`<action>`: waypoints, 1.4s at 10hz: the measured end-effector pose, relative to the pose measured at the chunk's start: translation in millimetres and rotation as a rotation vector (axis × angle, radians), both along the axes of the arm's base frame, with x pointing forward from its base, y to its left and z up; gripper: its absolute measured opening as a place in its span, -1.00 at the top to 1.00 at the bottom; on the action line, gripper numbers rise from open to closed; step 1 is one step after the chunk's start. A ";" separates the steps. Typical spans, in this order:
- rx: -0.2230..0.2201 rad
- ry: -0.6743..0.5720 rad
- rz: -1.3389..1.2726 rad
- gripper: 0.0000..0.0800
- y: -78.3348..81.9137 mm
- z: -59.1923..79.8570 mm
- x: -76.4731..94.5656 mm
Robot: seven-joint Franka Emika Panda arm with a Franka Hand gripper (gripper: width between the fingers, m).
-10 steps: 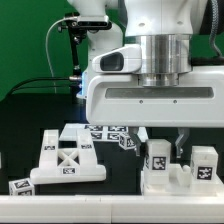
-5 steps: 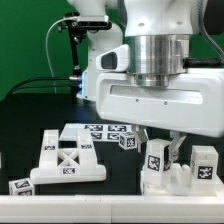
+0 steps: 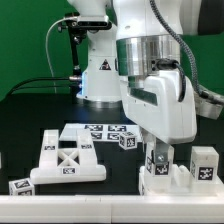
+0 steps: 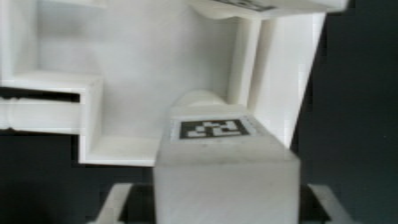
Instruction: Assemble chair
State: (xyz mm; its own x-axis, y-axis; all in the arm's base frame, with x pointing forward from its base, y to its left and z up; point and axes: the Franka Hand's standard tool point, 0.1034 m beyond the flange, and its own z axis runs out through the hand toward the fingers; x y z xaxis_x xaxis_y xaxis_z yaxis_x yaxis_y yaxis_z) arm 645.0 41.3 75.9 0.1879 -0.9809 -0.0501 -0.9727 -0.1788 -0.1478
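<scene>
gripper: my gripper (image 3: 160, 150) is down over the upright leg (image 3: 160, 158), one finger on each side. Neither view shows whether I'm clamped on it or just around it.
task thing: the chair right now is a base block (image 3: 178, 182) by the front edge of the tabletop (image 3: 120, 168), toward the exterior view's right. The upright leg looks seated in it, and a second post (image 3: 203, 165) stands just beside it, further to that side.
risk 1: if my hold is loose or off-centre, the leg could tip or jam in its slot when I move. In the wrist view it fills the gap, so a skew would be hard to spot.
risk 2: the base block is near the front edge, so a sideways shove from me could slide it toward that edge.
risk 3: the second post is off to the side of both fingers, so swinging that way could knock it.
near room: small tagged piece (image 3: 22, 185) at the front, by the exterior view's left edge. It's well apart from me.
mid room: cross-braced panel (image 3: 68, 162) lies toward that same side. The bare black tabletop between it and the base block is my free lane.
far room: loose tagged block (image 3: 128, 142), with the marker board (image 3: 100, 130) just past it toward the back edge. The block is near me if I pull back low.
exit: straight up looks cleanest.
</scene>
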 end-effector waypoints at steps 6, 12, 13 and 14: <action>-0.083 -0.024 0.733 -0.61 2.4 0.5 -4.7; -0.167 -0.035 1.147 -0.08 3.0 -0.2 -4.4; -0.160 -0.032 1.096 -0.08 3.3 -0.4 -4.4; -0.149 -0.028 1.008 0.29 3.8 -0.5 -4.5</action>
